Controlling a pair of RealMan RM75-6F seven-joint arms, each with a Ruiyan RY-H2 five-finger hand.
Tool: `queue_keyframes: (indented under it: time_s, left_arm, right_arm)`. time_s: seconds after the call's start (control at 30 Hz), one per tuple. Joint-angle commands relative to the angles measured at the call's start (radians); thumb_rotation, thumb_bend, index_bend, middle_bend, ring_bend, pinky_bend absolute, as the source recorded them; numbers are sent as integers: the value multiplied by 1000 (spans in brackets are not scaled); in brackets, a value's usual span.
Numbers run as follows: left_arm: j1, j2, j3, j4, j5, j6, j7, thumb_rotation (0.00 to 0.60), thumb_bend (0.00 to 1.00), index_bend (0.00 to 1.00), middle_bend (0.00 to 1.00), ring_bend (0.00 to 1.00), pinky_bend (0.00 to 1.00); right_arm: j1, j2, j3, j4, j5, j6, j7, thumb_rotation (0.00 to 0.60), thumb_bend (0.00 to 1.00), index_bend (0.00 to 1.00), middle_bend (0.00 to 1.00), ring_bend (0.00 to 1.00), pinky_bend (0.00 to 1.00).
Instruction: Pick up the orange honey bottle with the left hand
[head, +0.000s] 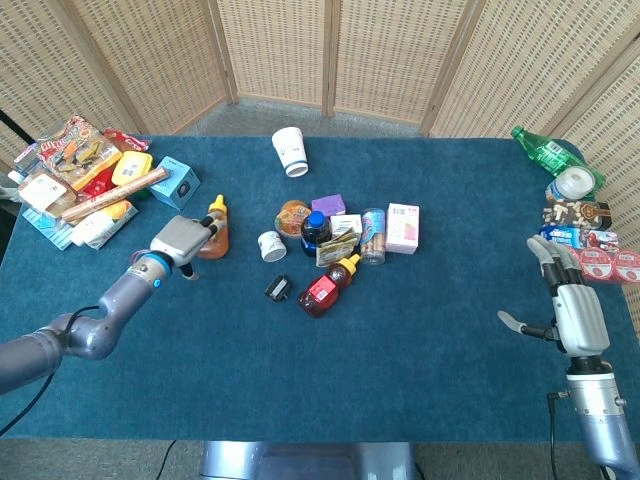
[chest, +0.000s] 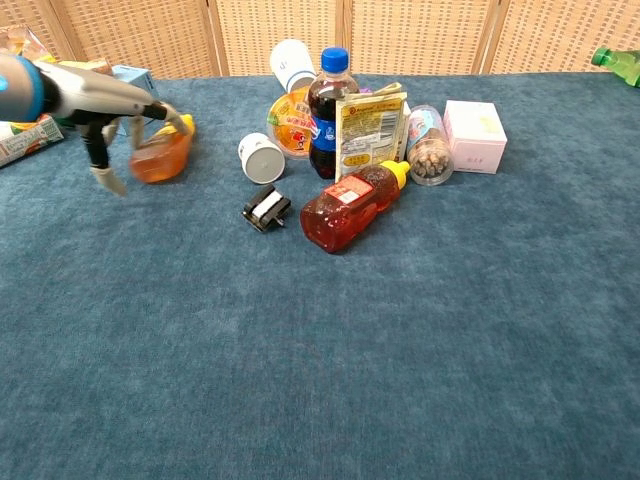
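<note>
The orange honey bottle (head: 214, 232) with a yellow cap is left of the cluster of items, blurred in the chest view (chest: 160, 157). My left hand (head: 179, 240) is at its left side, fingers (chest: 172, 117) reaching over the top of the bottle and dragging it along, thumb hanging down to the left. My right hand (head: 570, 310) rests near the table's right edge with its fingers apart and nothing in them; the chest view does not show it.
Right of the bottle lie a white cup (chest: 260, 157), a small black object (chest: 266, 209), a red bottle (chest: 350, 205), a cola bottle (chest: 329, 110), a snack packet and a pink box (chest: 475, 135). Snack packs (head: 85, 180) are piled at far left, more goods at far right.
</note>
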Motion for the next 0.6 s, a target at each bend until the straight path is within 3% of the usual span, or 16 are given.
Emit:
queue_keyframes:
  time_s: [0.03,0.33,0.37,0.5,0.6]
  left_arm:
    - [18,58,21,-64,8,2,-20,600,169,139,84,453,504]
    - [50,164,6,-178,90,68,-80,600,170,169,129,472,508]
    - [53,163,0,-170,108,85,-84,600,169,168,110,432,490]
    - [41,138,-16,-121,129,97,-86,600,170,140,0,51,315]
    - [12,98,-28,-65,108,74,-71,600,169,103,0,0,199]
  right_arm:
    - [0,0,0,0,0,0,-1,600,0,0,0,0,0]
    - [0,-1,-1,-1,-3,0,-5,600,0,0,0,0,0]
    - [0,-1,-2,-2,-4,0,-6,600,0,0,0,0,0]
    - [1,-1,-3,-3,-5,-3,-9,600,0,0,0,0,0]
    - [0,0,-3,-4,-3,-4,-8,600,0,0,0,0,0]
